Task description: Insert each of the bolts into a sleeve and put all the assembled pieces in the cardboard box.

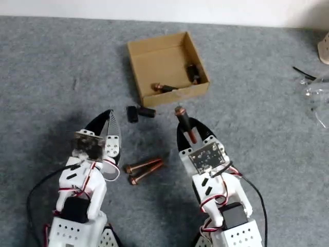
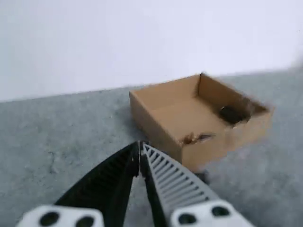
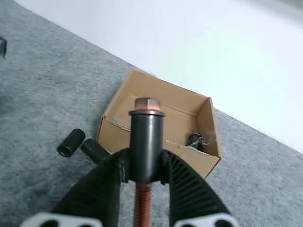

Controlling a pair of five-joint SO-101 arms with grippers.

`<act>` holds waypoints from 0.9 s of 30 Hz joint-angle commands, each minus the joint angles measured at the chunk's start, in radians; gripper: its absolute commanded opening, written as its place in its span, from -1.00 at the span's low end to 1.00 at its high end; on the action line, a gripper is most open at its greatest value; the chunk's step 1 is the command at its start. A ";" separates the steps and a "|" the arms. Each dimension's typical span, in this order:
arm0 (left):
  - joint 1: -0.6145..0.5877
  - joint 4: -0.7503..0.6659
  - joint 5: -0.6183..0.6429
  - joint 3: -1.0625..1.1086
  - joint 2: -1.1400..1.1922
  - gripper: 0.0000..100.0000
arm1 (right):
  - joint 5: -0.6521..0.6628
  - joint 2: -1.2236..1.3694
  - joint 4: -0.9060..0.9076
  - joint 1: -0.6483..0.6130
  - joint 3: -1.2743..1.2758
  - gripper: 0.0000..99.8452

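My right gripper [image 1: 186, 123] is shut on an assembled piece [image 3: 146, 142], a copper bolt inside a black sleeve, held just in front of the cardboard box [image 1: 140, 51]; the bolt's head [image 1: 179, 110] points toward the box. Inside the box [image 3: 118, 101] lie two assembled pieces [image 1: 163, 88] [image 1: 194, 73]. Two loose black sleeves [image 1: 132, 113] [image 1: 147, 112] lie just in front of the box, and two bare copper bolts [image 1: 144, 165] [image 1: 146, 173] rest between the arms. My left gripper [image 1: 111, 114] is shut with nothing in it, beside the sleeves; its fingertips [image 2: 140, 149] point at the box [image 2: 156, 127].
The table is covered in grey carpet. Clear plastic bits and a dark wire [image 1: 311, 85] lie at the far right edge, with a pale object [image 1: 324, 47] beyond them. A white wall runs behind the table.
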 commanded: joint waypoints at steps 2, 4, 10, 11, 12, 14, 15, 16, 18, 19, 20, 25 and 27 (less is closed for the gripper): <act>-0.005 0.000 -0.089 0.022 -0.012 -0.95 | -0.011 -0.015 -0.016 0.012 0.104 -0.99; -0.005 0.000 -0.089 0.022 -0.012 -0.95 | -0.008 -0.015 -0.016 0.012 0.104 -0.99; -0.007 0.002 -0.092 0.022 -0.010 -0.95 | -0.006 -0.015 0.016 0.028 0.104 -0.99; -0.007 0.002 -0.092 0.022 -0.010 -0.95 | -0.005 -0.015 0.016 0.028 0.104 -0.99; -0.007 0.002 -0.092 0.022 -0.010 -0.95 | -0.005 -0.015 0.016 0.028 0.104 -0.99; -0.007 0.002 -0.092 0.022 -0.010 -0.95 | -0.005 -0.015 0.019 0.028 0.104 -0.99; -0.007 0.002 -0.092 0.022 -0.010 -0.95 | -0.005 -0.015 0.021 0.028 0.104 -0.99; -0.007 0.002 -0.092 0.022 -0.010 -0.95 | -0.005 -0.015 0.022 0.028 0.104 -0.99; -0.007 0.002 -0.092 0.022 -0.010 -0.95 | -0.005 -0.015 0.030 0.028 0.104 -0.99; -0.007 0.000 -0.092 0.022 -0.010 -0.95 | -0.005 -0.015 0.030 0.028 0.104 -0.99; -0.007 0.000 -0.092 0.022 -0.010 -0.95 | -0.005 -0.015 0.030 0.028 0.104 -0.99; -0.002 -0.002 -0.092 0.022 -0.010 -0.95 | -0.009 -0.015 0.035 0.044 0.097 -0.99; -0.001 -0.002 -0.092 0.022 -0.010 -0.95 | -0.009 -0.013 0.035 0.045 0.096 -0.99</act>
